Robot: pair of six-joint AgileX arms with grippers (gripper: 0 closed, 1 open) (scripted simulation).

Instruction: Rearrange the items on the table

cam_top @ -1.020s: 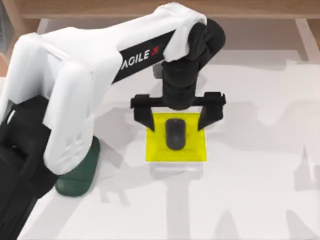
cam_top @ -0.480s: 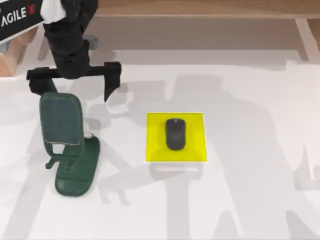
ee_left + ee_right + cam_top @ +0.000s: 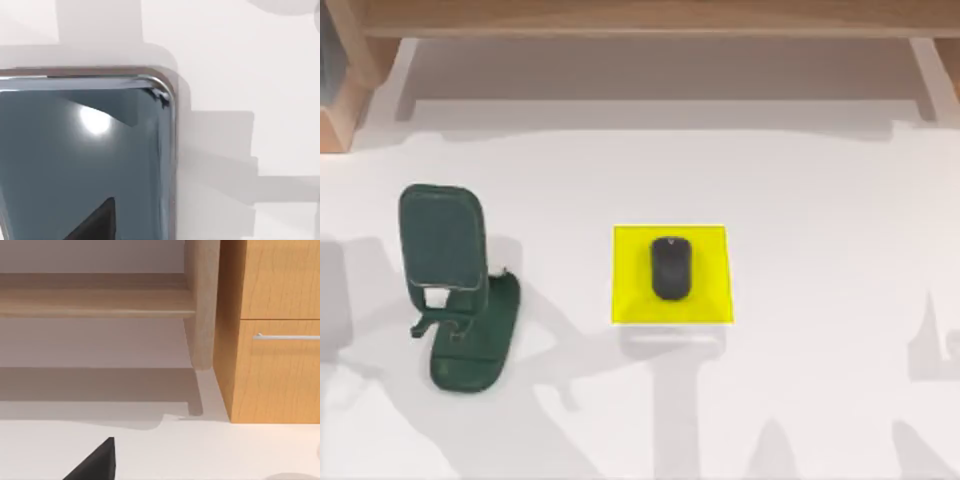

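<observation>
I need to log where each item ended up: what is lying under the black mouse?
The mouse lies on a yellow square pad, which sits flat on the white table. The pad's patch beneath the mouse is covered.

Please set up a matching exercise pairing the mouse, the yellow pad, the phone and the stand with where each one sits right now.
Things:
1. computer mouse
2. yellow pad
3. phone
4. dark green stand

Places:
A. close in front of the left wrist camera
B. flat on the table, near the middle
C. on the table's left side, base resting on the white top
D. lying on top of the pad

Pairs: 1-D, 2-B, 3-A, 4-C
</observation>
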